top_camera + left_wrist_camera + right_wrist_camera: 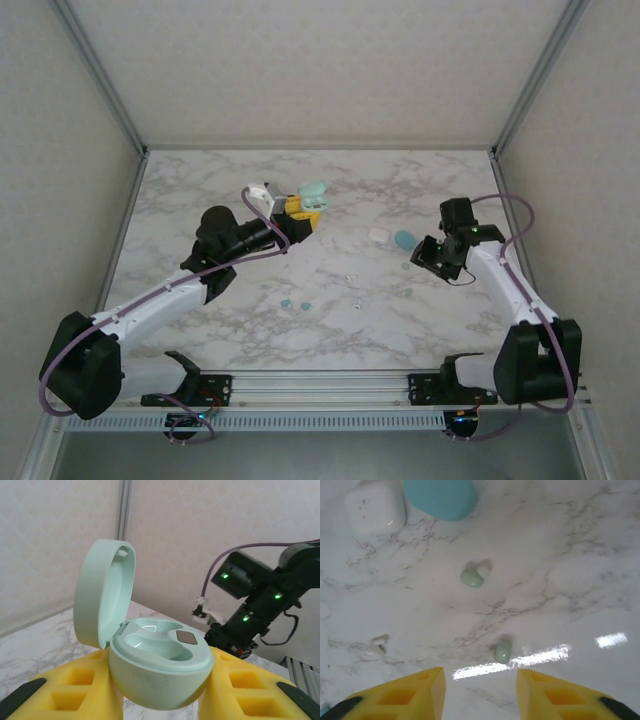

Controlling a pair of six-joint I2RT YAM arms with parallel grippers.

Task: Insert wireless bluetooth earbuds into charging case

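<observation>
Nothing legible anywhere: no text, label, brand, number or sign to be read

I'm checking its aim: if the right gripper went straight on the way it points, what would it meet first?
Most likely the nearer pale green earbud lying on the marble table just ahead of the right gripper, though depth is unclear.
</observation>
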